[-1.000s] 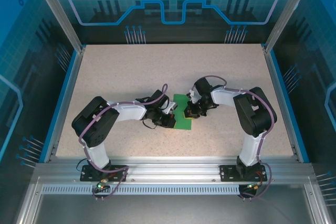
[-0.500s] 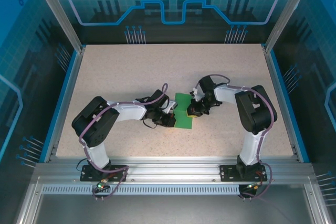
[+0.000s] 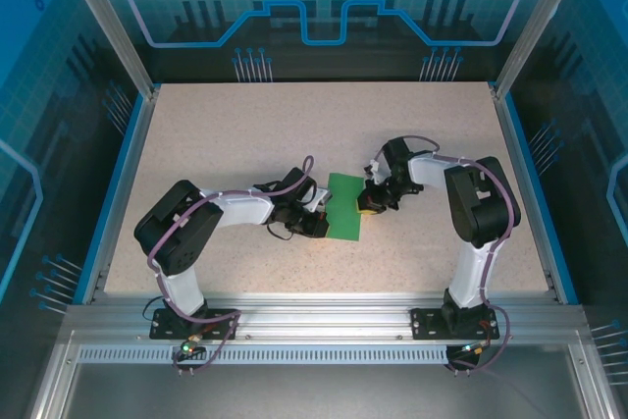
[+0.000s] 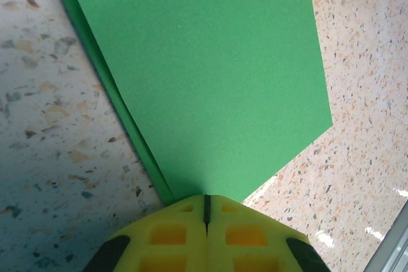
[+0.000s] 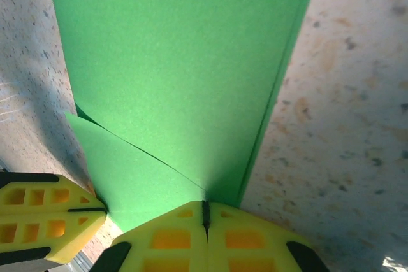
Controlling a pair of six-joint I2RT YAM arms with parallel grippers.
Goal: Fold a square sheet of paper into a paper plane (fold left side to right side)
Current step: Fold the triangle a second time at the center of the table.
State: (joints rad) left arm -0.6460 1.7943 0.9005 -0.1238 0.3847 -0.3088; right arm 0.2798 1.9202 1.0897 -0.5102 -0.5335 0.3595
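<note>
The square sheet of paper [image 3: 343, 211] lies on the table's middle as a narrower folded green strip. My left gripper [image 3: 322, 219] is shut, its yellow fingertips [image 4: 185, 221] pressing on the paper's [image 4: 204, 74] left edge with nothing held between them. My right gripper [image 3: 368, 206] is also shut and its tip rests on the paper's [image 5: 178, 62] right edge. In the right wrist view a diagonal flap edge runs to my right gripper [image 5: 205, 211], and the left gripper's fingers [image 5: 44, 221] sit at the lower left.
The speckled table [image 3: 245, 134] has blue rails left and right [image 3: 126, 174] and an aluminium frame [image 3: 314, 316] along the near edge. Both arms bend inward over the near half. The far half of the table is bare surface.
My right gripper has slid rightward across the paper to its right edge, uncovering more green. The left arm has stayed where it was.
</note>
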